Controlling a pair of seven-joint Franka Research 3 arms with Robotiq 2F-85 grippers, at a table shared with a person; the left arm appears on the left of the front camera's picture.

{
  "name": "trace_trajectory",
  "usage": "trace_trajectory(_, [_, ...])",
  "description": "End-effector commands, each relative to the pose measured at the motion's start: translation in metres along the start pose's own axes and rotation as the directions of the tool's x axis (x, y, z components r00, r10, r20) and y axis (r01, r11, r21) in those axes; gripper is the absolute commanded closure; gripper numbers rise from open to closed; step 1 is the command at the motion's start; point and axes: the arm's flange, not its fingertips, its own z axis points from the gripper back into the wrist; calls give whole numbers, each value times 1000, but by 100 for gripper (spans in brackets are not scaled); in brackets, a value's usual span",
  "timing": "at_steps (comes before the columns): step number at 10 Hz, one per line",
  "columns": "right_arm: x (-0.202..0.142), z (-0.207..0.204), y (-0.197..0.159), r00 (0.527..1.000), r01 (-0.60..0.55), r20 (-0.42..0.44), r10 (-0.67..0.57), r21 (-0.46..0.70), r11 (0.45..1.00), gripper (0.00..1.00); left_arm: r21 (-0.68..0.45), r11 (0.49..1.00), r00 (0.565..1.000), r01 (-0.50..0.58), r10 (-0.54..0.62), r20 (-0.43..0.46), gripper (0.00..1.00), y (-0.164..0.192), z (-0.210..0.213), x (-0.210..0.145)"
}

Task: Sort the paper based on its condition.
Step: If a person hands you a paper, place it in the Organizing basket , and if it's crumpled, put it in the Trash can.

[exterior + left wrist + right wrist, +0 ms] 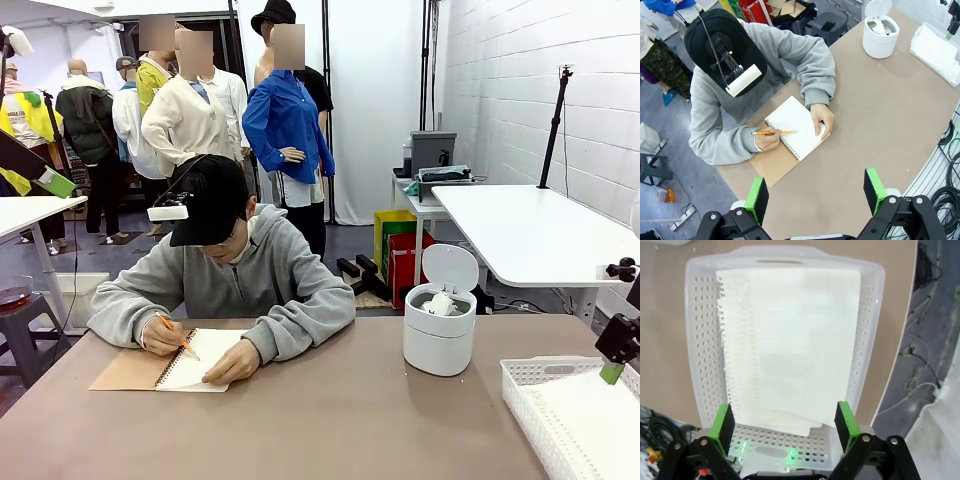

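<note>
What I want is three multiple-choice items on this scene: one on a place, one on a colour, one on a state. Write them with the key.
1. The smooth sheets lie: A on a chair; B in the white basket; C on the floor.
2. The pencil is: A blue; B green; C orange.
3. The right tool is: A open and empty; B shut on a sheet; C shut on a wad.
Key: B, the right wrist view shows them flat inside the basket; C, its orange shaft crosses the notebook page; A, the green pads stand apart with nothing between.
</note>
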Motion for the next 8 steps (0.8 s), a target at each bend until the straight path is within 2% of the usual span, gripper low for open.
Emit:
trace_trajectory(1, [11,14,5,1000,-3,25,4,-23,1000,0,0,1000,1000,-2,2,1,0,1,0,-1])
trace_trajectory(3, [15,35,18,1000,-13,17,12,107,994,0,0,1000,1000,-2,2,1,0,1,0,-1])
trace_trajectory(4, [15,48,25,999,-26,39,20,145,989,0,0,1000,1000,-2,2,1,0,1,0,-1])
trace_trajectory(7, [8,72,40,992,-109,84,95,182,977,0,0,1000,1000,-2,2,1,0,1,0,-1])
trace_trajectory(8, [15,60,34,997,-44,68,36,128,991,0,0,1000,1000,-2,2,1,0,1,0,-1])
